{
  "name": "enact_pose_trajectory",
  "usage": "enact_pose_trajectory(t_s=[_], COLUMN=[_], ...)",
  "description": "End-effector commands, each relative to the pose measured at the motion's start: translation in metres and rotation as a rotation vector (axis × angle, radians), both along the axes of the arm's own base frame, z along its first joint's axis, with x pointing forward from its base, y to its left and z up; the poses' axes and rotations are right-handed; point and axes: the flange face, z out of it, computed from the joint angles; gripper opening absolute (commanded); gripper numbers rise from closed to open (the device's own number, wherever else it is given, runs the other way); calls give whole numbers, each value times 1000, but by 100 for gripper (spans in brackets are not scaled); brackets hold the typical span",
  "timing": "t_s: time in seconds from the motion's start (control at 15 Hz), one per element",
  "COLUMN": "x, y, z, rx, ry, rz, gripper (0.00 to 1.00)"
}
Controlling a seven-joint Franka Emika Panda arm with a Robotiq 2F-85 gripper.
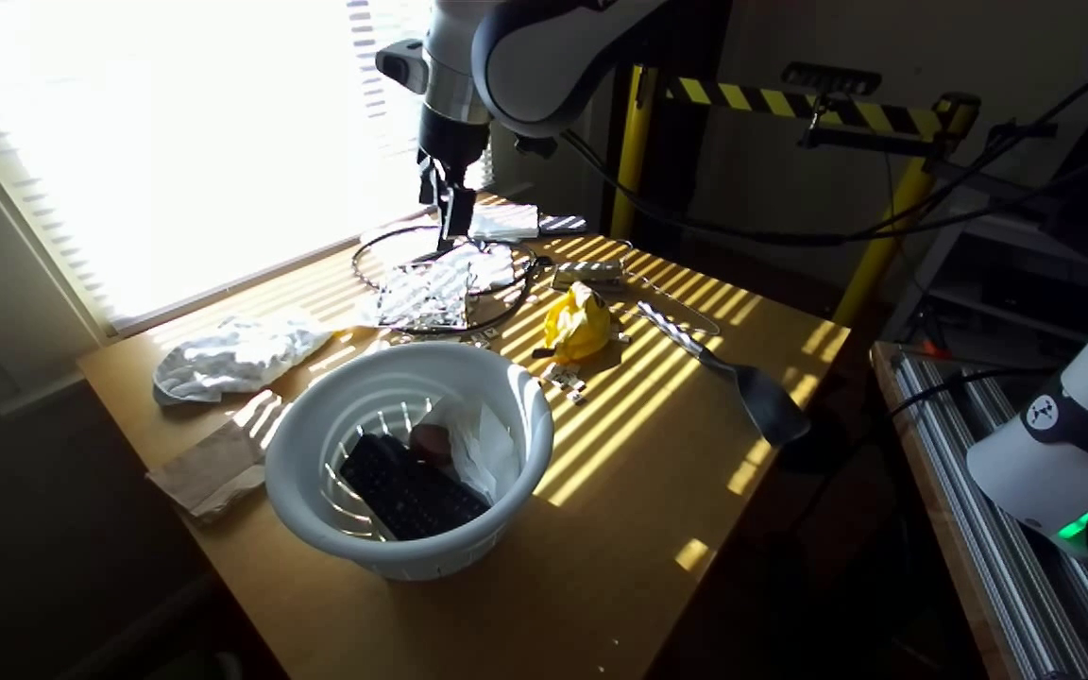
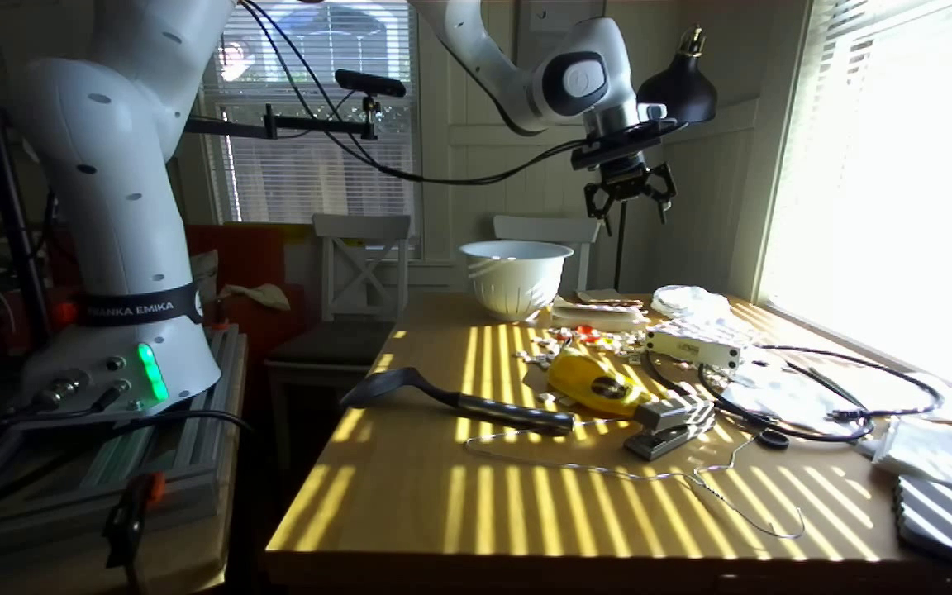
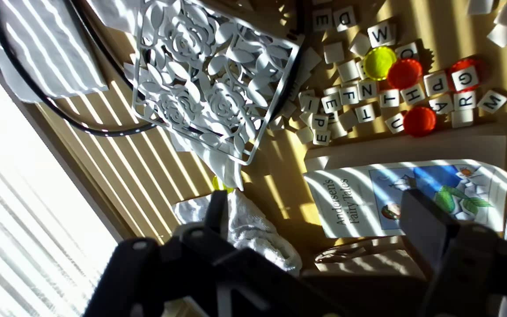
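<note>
Above the table hangs my gripper [image 3: 317,200], its jaws wide apart and nothing between them. In both exterior views the gripper [image 2: 635,221] is well clear of the tabletop. Below it in the wrist view lie a book titled Andersen's Fairy Tales [image 3: 346,202], a folded brown paper bag [image 3: 368,262] and a crumpled white cloth [image 3: 258,229]. The right finger covers part of the book. A white flower-patterned metal holder [image 3: 222,103] lies further up, beside scattered letter tiles [image 3: 365,113] and red caps [image 3: 419,121]. A pale colander [image 1: 284,482] holds a black remote [image 1: 412,496] and white paper [image 1: 487,449].
A yellow bundle [image 2: 592,380], a stapler [image 2: 666,430], a black-headed spatula [image 2: 517,413] and a bent wire [image 2: 592,471] share the table. A black cable [image 2: 897,411] loops near the window side. A dark ridged object [image 2: 943,521] lies at a corner.
</note>
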Motion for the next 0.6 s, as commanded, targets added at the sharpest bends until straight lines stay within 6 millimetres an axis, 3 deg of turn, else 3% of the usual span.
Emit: enact_pose_trajectory(t_s=[0.0, 0.13, 0.4, 0.53], x=[17, 22, 35, 38], y=[-20, -27, -24, -9], z=[-34, -52, -68, -62], rx=[-116, -171, -303, -264], ry=[62, 105, 158, 195], rz=[-155, -246, -362, -250], gripper=[100, 100, 100, 100])
